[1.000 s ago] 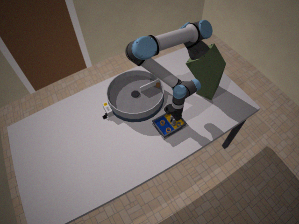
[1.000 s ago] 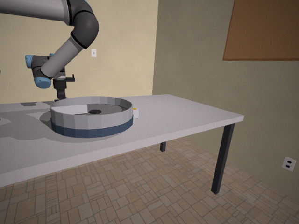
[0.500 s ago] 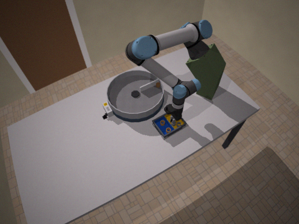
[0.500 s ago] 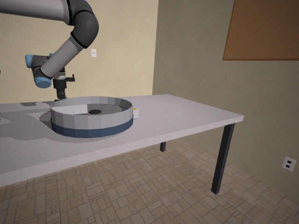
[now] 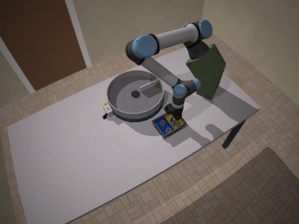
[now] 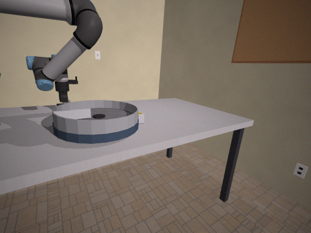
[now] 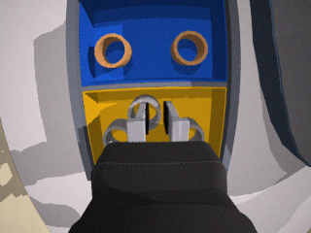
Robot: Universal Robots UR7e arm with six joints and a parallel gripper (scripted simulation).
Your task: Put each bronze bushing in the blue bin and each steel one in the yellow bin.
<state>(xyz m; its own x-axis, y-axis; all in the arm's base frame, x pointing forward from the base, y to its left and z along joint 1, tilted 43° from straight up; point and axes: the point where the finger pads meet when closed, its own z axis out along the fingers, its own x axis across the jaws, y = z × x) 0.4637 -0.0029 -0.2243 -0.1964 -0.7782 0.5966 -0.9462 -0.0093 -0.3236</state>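
Note:
My gripper (image 5: 172, 119) (image 7: 155, 111) points down low over the yellow bin (image 7: 187, 103) (image 5: 168, 118). Its fingers stand partly open with a gap and nothing between the pads. One steel bushing (image 7: 137, 103) lies in the yellow bin, partly behind the left finger in the wrist view. A second steel bushing (image 7: 112, 128) and a third steel bushing (image 7: 197, 128) show partly at either side, behind the gripper. Two bronze bushings (image 7: 113, 36) (image 7: 202, 49) stand in the blue bin (image 7: 151, 31) (image 5: 165, 124). Another bronze bushing (image 5: 158, 84) is on the turntable (image 5: 125, 103), beside the divider.
The turntable's high round wall (image 6: 95, 127) (image 5: 135, 115) stands close to the bins. A white divider (image 5: 148, 85) crosses part of it. A small white box (image 5: 107, 109) (image 6: 141, 118) sits against its outside. The green arm mount (image 5: 207, 74) stands behind the gripper.

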